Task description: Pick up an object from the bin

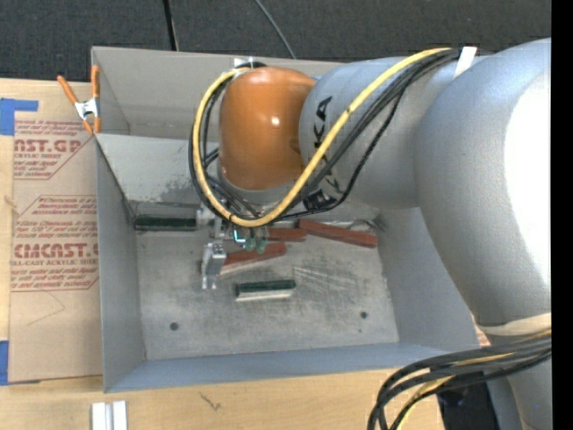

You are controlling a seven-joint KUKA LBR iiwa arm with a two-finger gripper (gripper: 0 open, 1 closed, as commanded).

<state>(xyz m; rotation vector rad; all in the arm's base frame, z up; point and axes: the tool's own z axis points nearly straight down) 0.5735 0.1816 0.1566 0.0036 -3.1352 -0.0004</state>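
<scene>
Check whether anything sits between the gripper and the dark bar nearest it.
Nothing visible does. The dark bar lies bare on the bin floor beside the gripper, clear of the reddish sticks behind it.

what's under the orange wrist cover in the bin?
Visible: reddish-brown flat sticks poking out from beneath the orange cover; a dark rectangular bar lies clear of it. Anything directly below is hidden.

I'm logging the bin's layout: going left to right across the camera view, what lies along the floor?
First a dark flat bar by the left wall → gripper → dark green bar mid-floor → long reddish-brown strip.
</scene>
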